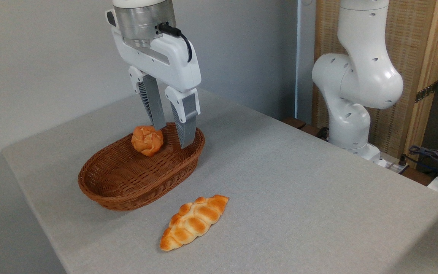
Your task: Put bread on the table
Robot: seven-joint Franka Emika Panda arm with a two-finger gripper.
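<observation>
The bread (147, 140), a small round orange bun with a cracked top, lies inside the brown wicker basket (127, 190), toward its far end. My gripper (173, 137) hangs fingers-down over that same end and is open. Its left finger (154, 106) reaches down to the bun's upper right edge, so the bun sits just left of it in the picture. Nothing shows in the gap between the two fingers. The right fingertip (186, 140) is low, near the basket's far rim. The grey speckled table (299, 182) carries the basket.
A long braided golden loaf (194, 221) lies on the table just in front of the basket. The arm's white base (356, 95) stands at the table's far right edge, with cables (432, 156) beside it. The table's left corner is close to the basket.
</observation>
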